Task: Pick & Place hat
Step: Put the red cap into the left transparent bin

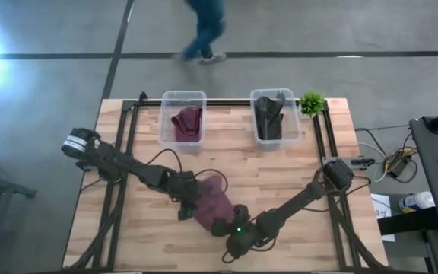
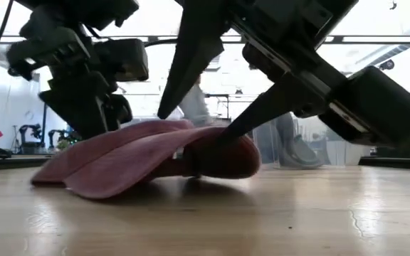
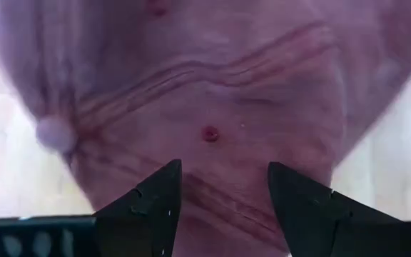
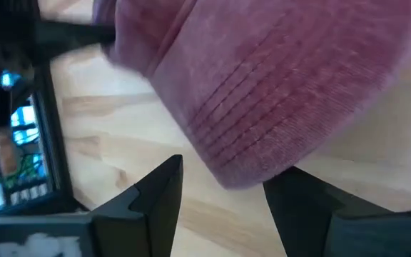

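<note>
A maroon corduroy hat [image 1: 213,199] lies flat on the wooden table, near the middle of its near half; in the low view the hat [image 2: 141,160] rests on its brim and crown edge. My left gripper [image 3: 223,193] is open, its fingers low over the hat's crown [image 3: 212,93], coming from the table's left [image 1: 187,198]. My right gripper [image 4: 223,185] is open, coming from the near right [image 1: 228,224], and its fingers stand on either side of the stitched brim's edge [image 4: 241,168]. My left gripper hangs open just over the crown with both fingers [image 3: 155,207] above the cloth; whether they touch it I cannot tell. My right gripper slants down over the brim; one fingertip [image 2: 228,132] reaches the hat's top surface, but whether it touches I cannot tell.
At the far edge stand two clear bins: one [image 1: 183,122] holds a maroon hat, the other [image 1: 274,116] a dark hat. A small green plant [image 1: 312,103] sits at the far right corner. A person [image 1: 204,30] walks beyond the table. Bare wood lies near left and near right.
</note>
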